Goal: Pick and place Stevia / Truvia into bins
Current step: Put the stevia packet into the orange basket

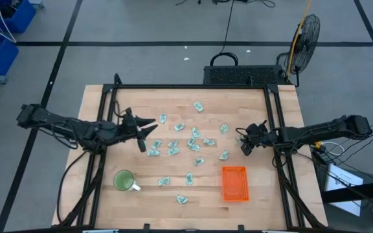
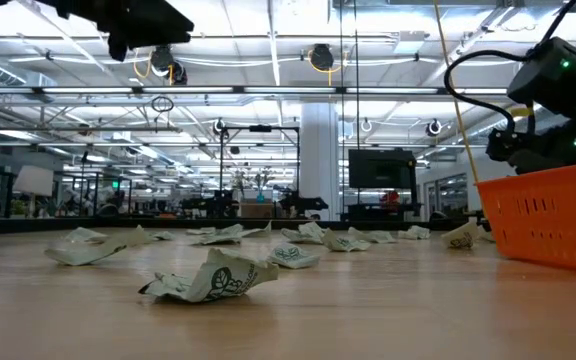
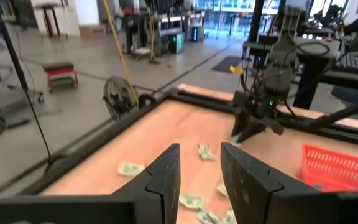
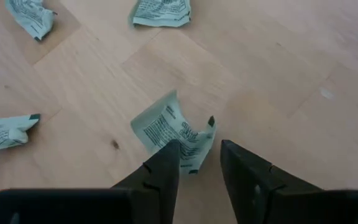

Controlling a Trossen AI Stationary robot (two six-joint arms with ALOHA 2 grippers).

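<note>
Crumpled pale green-and-white sachets lie scattered between both grippers; one curled sachet sits at the right gripper fingertips. Orange tray lies beside it.

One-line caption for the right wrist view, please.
Right gripper poised low over a crumpled green-and-white sachet on the wooden table, three more sachets lying nearby.
</note>
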